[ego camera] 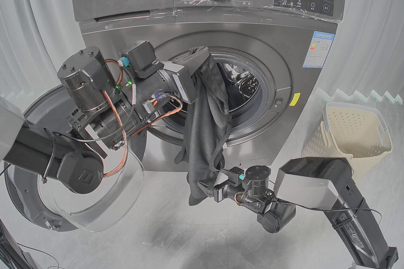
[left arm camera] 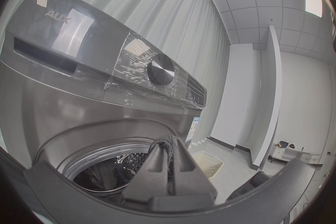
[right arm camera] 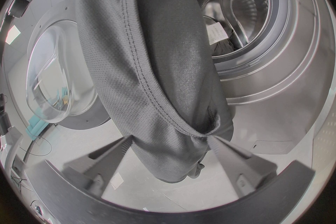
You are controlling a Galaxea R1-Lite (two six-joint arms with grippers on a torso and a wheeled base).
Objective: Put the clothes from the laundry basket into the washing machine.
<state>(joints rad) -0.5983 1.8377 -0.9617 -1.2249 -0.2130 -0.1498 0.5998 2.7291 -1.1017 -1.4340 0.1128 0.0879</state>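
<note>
Left hand (ego camera: pixel 198 56) clamped on dark garment (ego camera: pixel 206 122) at washing machine (ego camera: pixel 269 47) opening; right hand (right arm camera: pixel 169 139) wide open around garment's hem.

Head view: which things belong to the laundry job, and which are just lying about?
Job: dark garment, washing machine, laundry basket, left end effector pinching the garment, right end effector open around its lower end.
Lying about: curtain.

Bright, even white light comes from a ceiling panel (left arm camera: pixel 313 2) high above the left hand (left arm camera: pixel 168 146), leaving only a soft grey shadow on the floor (ego camera: pixel 189 240) below the right hand (ego camera: pixel 208 191). Its glare lies as a pale patch on the washing machine (left arm camera: pixel 71 34) and glints off the plastic film (left arm camera: pixel 134 48). Both wrist views bend lines toward black corners.
</note>
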